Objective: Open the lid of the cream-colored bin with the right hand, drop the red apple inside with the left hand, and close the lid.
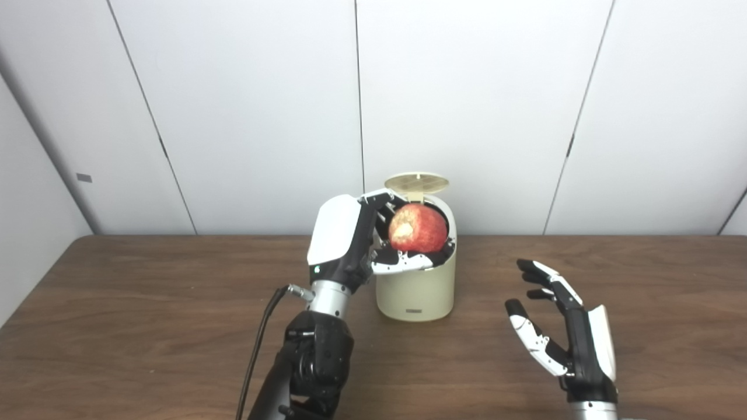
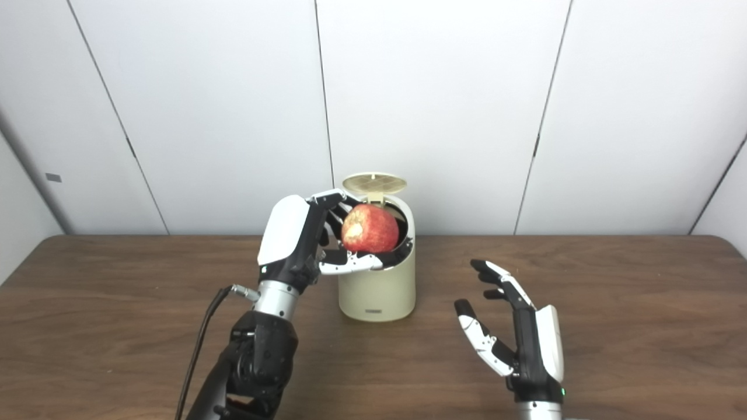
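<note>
Red apple (image 1: 418, 228) gripped by left hand (image 1: 356, 239) over bin (image 1: 415, 280) rim, lid (image 1: 416, 181) upright; right hand (image 1: 563, 326) released, well apart.

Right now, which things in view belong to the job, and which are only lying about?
Belonging to the job:
- red apple, held by the left hand over the bin's mouth
- cream-colored bin
- lid, standing open
- right hand, open, waiting

Only there:
- wooden table
- black cable on the left arm
</note>
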`<state>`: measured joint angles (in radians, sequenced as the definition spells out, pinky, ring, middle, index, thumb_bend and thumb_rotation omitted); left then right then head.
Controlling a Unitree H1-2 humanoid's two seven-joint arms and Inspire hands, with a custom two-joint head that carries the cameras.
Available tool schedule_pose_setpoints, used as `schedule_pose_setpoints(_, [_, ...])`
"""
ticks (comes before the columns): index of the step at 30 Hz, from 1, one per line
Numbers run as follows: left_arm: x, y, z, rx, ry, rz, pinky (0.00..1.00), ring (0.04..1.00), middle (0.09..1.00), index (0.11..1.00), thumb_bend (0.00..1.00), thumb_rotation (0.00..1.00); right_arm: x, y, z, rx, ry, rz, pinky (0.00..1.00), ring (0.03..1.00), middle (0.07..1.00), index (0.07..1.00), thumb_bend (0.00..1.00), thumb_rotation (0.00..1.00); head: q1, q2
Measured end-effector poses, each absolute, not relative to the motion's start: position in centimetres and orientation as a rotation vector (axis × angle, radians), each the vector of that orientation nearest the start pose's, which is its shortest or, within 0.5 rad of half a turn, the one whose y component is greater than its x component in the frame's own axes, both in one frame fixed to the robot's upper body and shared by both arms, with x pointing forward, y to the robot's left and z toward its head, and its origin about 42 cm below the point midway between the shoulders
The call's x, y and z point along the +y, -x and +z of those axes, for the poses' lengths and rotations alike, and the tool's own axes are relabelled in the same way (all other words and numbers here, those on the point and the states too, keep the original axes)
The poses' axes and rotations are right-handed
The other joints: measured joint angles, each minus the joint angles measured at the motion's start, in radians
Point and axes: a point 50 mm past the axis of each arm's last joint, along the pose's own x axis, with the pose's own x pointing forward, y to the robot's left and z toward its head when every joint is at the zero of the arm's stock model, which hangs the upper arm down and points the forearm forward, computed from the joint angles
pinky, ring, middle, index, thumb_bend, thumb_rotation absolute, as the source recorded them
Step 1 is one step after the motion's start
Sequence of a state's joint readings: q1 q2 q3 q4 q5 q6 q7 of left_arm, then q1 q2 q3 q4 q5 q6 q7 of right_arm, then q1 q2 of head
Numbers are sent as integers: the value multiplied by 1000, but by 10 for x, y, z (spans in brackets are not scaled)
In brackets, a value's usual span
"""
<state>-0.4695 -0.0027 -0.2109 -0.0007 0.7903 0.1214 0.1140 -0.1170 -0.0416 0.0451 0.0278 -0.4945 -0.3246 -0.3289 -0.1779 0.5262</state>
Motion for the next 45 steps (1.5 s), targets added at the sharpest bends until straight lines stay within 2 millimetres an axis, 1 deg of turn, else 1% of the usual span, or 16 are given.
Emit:
schedule_pose_setpoints(6, [115, -410, 248, -485, -846, 53, 197, 348, 455, 508, 497, 0, -204, -313, 147, -500, 452, -177, 636, 750, 776, 760, 199, 577, 0, 0])
schedule_pose_setpoints(8, [113, -416, 246, -476, -866, 64, 171, 331, 443, 527, 492, 0, -204, -313, 147, -499, 452, -177, 635, 749, 774, 759, 203, 587, 0, 0])
schedule_pose_setpoints(13, [112, -422, 243, -437, -894, 81, 158, 326, 437, 532, 490, 0, -204, -313, 147, -501, 451, -176, 632, 747, 776, 760, 206, 594, -3, -3])
schedule_pose_setpoints(18, [109, -427, 245, -427, -911, 79, 155, 324, 435, 531, 490, 0, -203, -313, 148, -502, 451, -174, 630, 747, 778, 759, 205, 594, -5, -5])
schedule_pose_setpoints(24, [108, -430, 245, -422, -918, 85, 179, 330, 444, 536, 491, 0, -203, -313, 147, -502, 451, -173, 632, 748, 777, 761, 214, 615, -9, -3])
schedule_pose_setpoints(27, [109, -432, 244, -420, -914, 95, 226, 352, 456, 540, 495, 0, -202, -313, 147, -502, 449, -174, 634, 752, 781, 765, 215, 627, -11, -2])
schedule_pose_setpoints(30, [109, -432, 244, -412, -894, 90, 285, 386, 471, 520, 502, 0, -202, -313, 148, -502, 449, -175, 631, 750, 780, 763, 214, 623, -12, -2])
schedule_pose_setpoints(31, [109, -432, 244, -410, -891, 85, 310, 411, 491, 523, 746, 64, -202, -313, 147, -502, 449, -175, 630, 748, 778, 761, 216, 620, -12, -2])
schedule_pose_setpoints(32, [110, -432, 245, -407, -889, 75, 329, 431, 510, 531, 897, 122, -202, -313, 147, -502, 449, -174, 628, 746, 776, 759, 217, 619, -12, -2])
schedule_pose_setpoints(33, [111, -431, 247, -409, -891, 60, 335, 438, 516, 533, 948, 142, -202, -313, 147, -502, 450, -175, 627, 746, 775, 759, 218, 619, -12, -2])
schedule_pose_setpoints(34, [112, -431, 248, -411, -894, 54, 359, 463, 536, 554, 975, 204, -202, -313, 147, -502, 449, -175, 627, 746, 774, 758, 220, 619, -12, -2])
schedule_pose_setpoints(36, [114, -431, 248, -405, -896, 31, 388, 492, 559, 580, 996, 265, -203, -313, 147, -502, 448, -176, 628, 746, 774, 759, 221, 622, -12, -2])
schedule_pose_setpoints(41, [113, -430, 251, -407, -872, 5, 408, 525, 615, 642, 1000, 306, -202, -313, 147, -501, 448, -175, 628, 743, 770, 755, 215, 595, -12, -2])
schedule_pose_setpoints(45, [115, -430, 251, -401, -864, -15, 410, 534, 633, 671, 1000, 321, -202, -313, 147, -501, 446, -175, 628, 742, 770, 755, 218, 587, -12, -2])
